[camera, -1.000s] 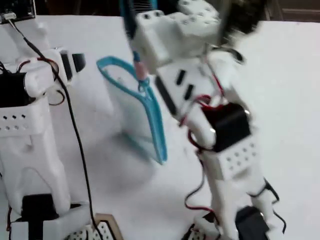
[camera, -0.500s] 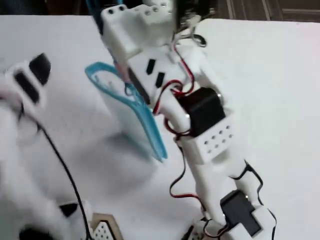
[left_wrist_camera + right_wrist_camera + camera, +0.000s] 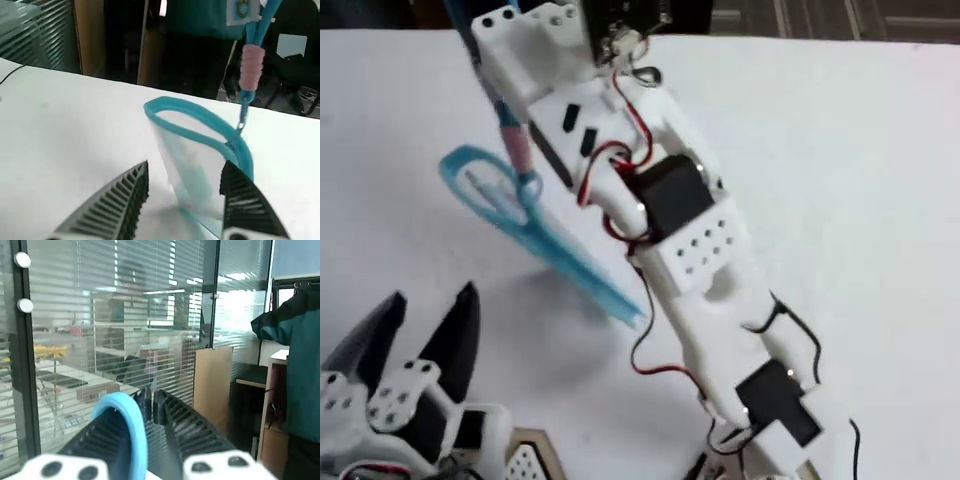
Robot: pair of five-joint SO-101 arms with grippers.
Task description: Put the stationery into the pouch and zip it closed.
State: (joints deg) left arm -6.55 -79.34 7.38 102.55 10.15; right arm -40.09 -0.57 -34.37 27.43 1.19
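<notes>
The right gripper (image 3: 151,401) is pinched shut on the blue strap (image 3: 131,432) tied to the zipper, likely to keep the pouch (image 3: 535,232) standing on the table (image 3: 840,150). The pouch is soft and see-through with a blue edge, and its mouth is open. A pink bead (image 3: 250,65) sits on the strap. The left gripper (image 3: 184,175) is near the pouch, jaws wide apart. Is any stationery inside? Too blurry to tell.

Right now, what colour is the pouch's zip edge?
The zip edge is light blue and the pouch body is clear. It shows best in the left wrist view.

The left gripper's (image 3: 185,168) finger hides the pouch's (image 3: 192,150) lower corner, and the blue strap's (image 3: 256,22) top end is cut off
</notes>
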